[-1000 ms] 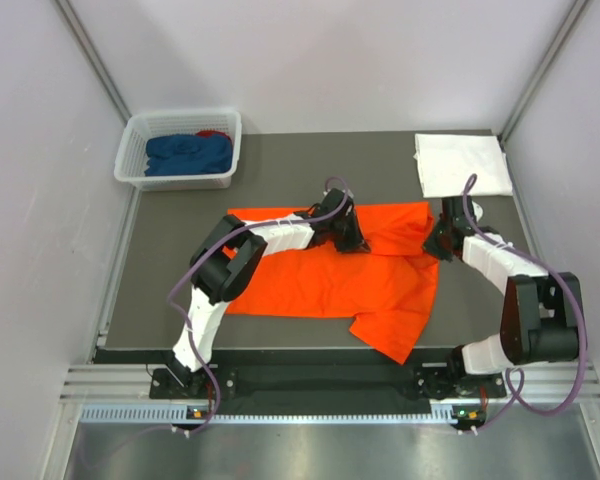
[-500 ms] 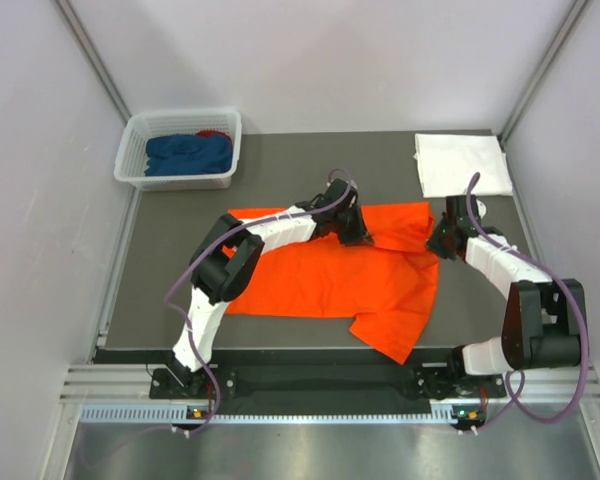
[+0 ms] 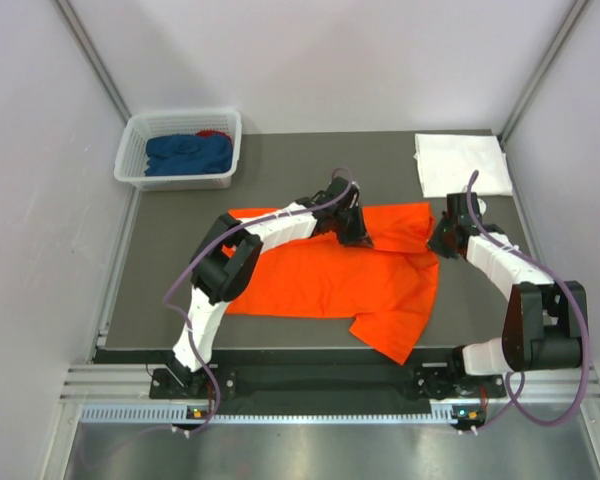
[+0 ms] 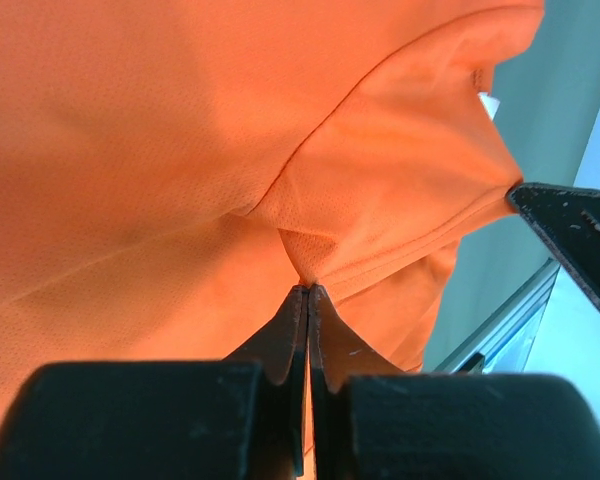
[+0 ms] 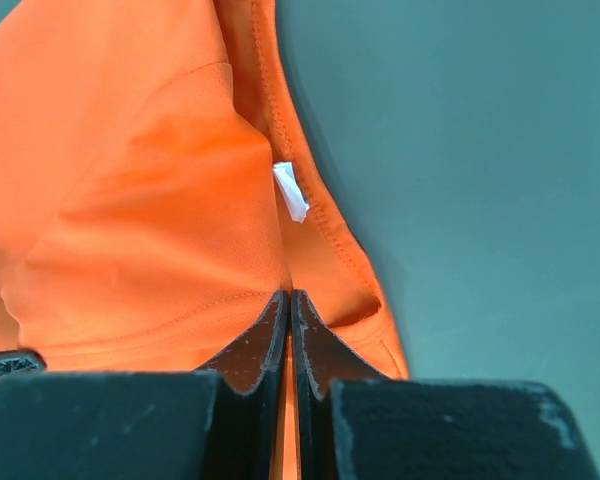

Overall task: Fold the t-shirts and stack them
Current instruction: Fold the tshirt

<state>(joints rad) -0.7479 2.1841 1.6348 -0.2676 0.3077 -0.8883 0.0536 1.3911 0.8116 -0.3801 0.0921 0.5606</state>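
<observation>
I am clenching my left pincer (image 3: 357, 234) on the orange t-shirt (image 3: 320, 285), at the near edge of its folded-over flap, a little right of the middle of the dark table (image 3: 280, 170). In the left wrist view my two fingers (image 4: 283, 340) are pressing together, and a small ridge of orange cloth is going in between their tips, so this pincer is grasping the shirt.

I am also clenching my right pincer (image 3: 438, 243) on the same shirt, at its right edge near the far right corner. In the right wrist view the fingers (image 5: 248, 352) are meeting on the stitched hem, with cloth pinched between them. A small white label (image 5: 291, 191) is sticking out from the hem just beyond the tips. Bare table is showing to the right of the hem.

The shirt is lying spread over the middle of the table, wrinkled between my two pincers, where a flap is folding over itself. One part of it is reaching toward the near edge on the right side.

A folded white t-shirt (image 3: 462, 164) is lying flat in the far right corner, apart from the orange one. In the far left corner a white basket (image 3: 132, 150) is standing, and blue clothes (image 3: 188, 153) are lying bundled inside it, with something red (image 3: 215, 132) peeking out behind them.
</observation>
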